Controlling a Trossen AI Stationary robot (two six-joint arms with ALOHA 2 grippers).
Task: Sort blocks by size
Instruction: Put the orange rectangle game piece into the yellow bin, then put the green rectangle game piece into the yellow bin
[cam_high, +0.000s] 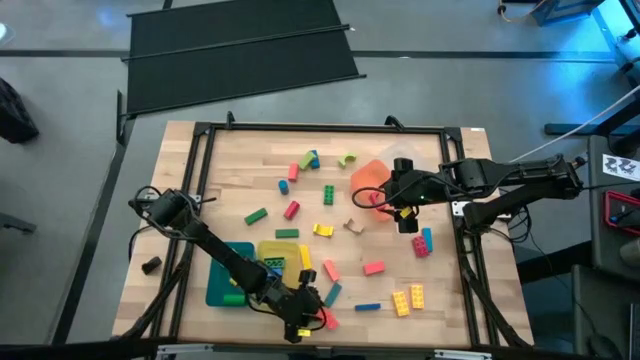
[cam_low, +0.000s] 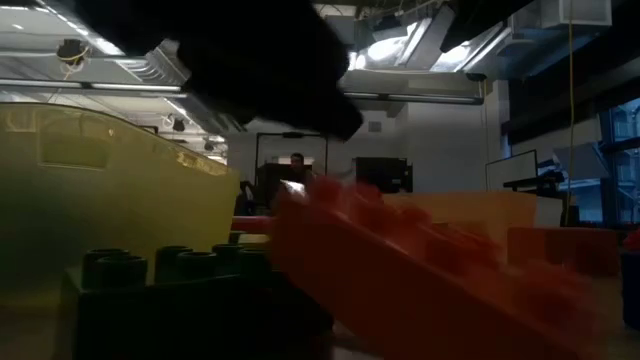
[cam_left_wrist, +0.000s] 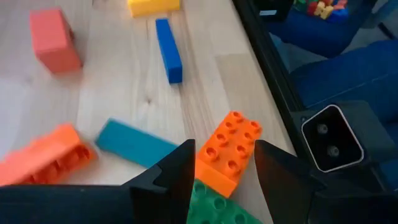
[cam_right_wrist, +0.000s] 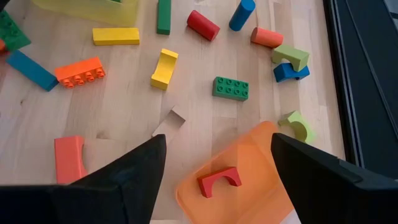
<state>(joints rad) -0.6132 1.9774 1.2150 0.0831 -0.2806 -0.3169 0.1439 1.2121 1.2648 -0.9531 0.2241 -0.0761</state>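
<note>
Blocks of many colours lie scattered on the wooden table (cam_high: 330, 150). My left gripper (cam_high: 308, 312) is near the table's front edge, part open above an orange studded brick (cam_left_wrist: 230, 146) that lies over a green brick (cam_left_wrist: 214, 208). In the low view the orange brick (cam_low: 430, 280) slants down below the dark gripper, past the green brick (cam_low: 170, 290). My right gripper (cam_right_wrist: 217, 140) hangs open above the orange tray (cam_right_wrist: 249, 168), which holds a red arched block (cam_right_wrist: 219, 182). My left gripper holds nothing, its two fingers parted above the orange brick. The fingers slant down and are clear of the brick. The brick is tilted, its raised end by the green brick; whether its low end touches the table I cannot tell.
A teal tray (cam_high: 222, 282) and a yellow tray (cam_high: 282, 262) stand beside the left arm. A teal bar (cam_left_wrist: 134, 143), a blue bar (cam_left_wrist: 169, 50) and another orange brick (cam_left_wrist: 43, 158) lie close to the left gripper. The black table rail (cam_left_wrist: 267, 56) runs alongside.
</note>
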